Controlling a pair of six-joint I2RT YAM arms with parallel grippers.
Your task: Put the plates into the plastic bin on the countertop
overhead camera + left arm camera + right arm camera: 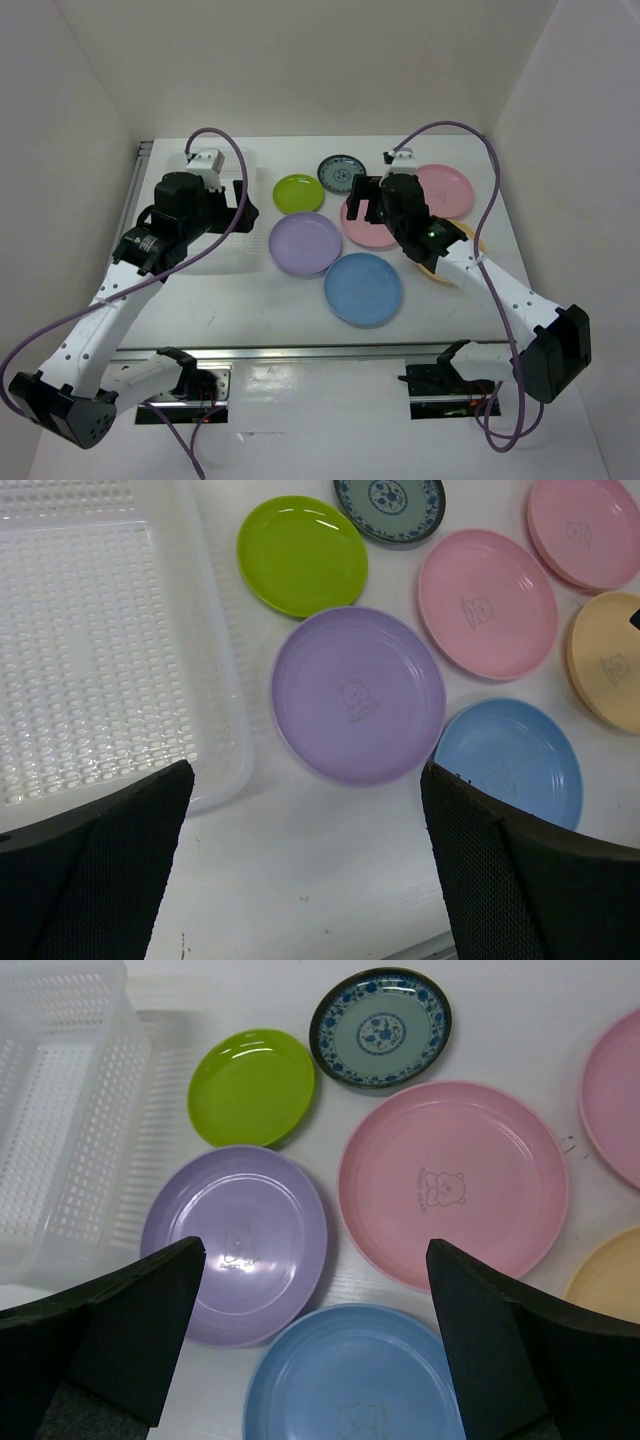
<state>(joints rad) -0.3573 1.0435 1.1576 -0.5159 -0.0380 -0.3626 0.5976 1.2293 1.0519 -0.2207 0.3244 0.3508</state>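
Left gripper (305, 780): fingers are spread wide and nothing is held. It is hung over the near edge of the lavender plate (358, 695).
Right gripper (312, 1250): fingers are spread the same way and it is empty. It is held above the spot where the lavender, pink (455, 1185) and blue (355, 1375) plates nearly meet.
Beside the left gripper's left finger: the plastic bin (100, 650) is set just next to the lavender plate.
Beyond both grippers: the lime green plate (302, 555) and the teal patterned plate (390, 505) are seen.
Out past the right fingers: a second pink plate (585, 530) and the orange-yellow plate (605, 675) are found.
Plates: all seven are laid flat on the countertop (300, 880), outside the bin.
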